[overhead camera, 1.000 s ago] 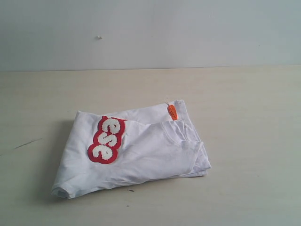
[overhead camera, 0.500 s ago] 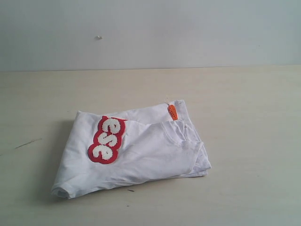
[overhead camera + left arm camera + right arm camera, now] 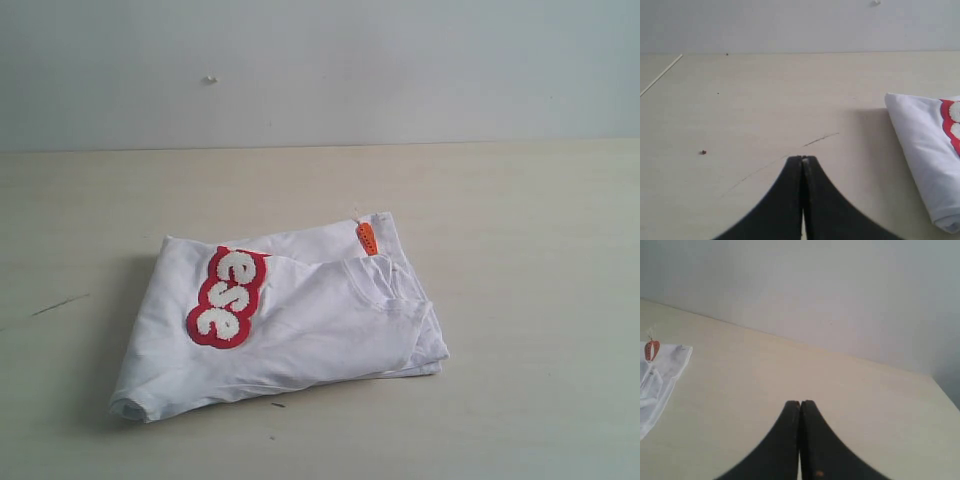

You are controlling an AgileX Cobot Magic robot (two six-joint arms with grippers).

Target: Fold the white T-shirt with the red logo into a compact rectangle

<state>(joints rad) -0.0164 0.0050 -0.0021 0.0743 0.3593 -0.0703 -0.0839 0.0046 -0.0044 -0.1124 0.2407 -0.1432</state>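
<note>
The white T-shirt (image 3: 300,330) is lying folded in a rough rectangle on the bench (image 3: 520,250), toward 7 o'clock from the centre of the exterior view. The red logo (image 3: 228,297), showing "ese", is sitting at 10 o'clock on the bundle, and the orange neck tag (image 3: 366,238) at 1 o'clock. The left claw (image 3: 802,159) and right claw (image 3: 800,402) are hovering apart from the shirt, each pinched closed on nothing.
</note>
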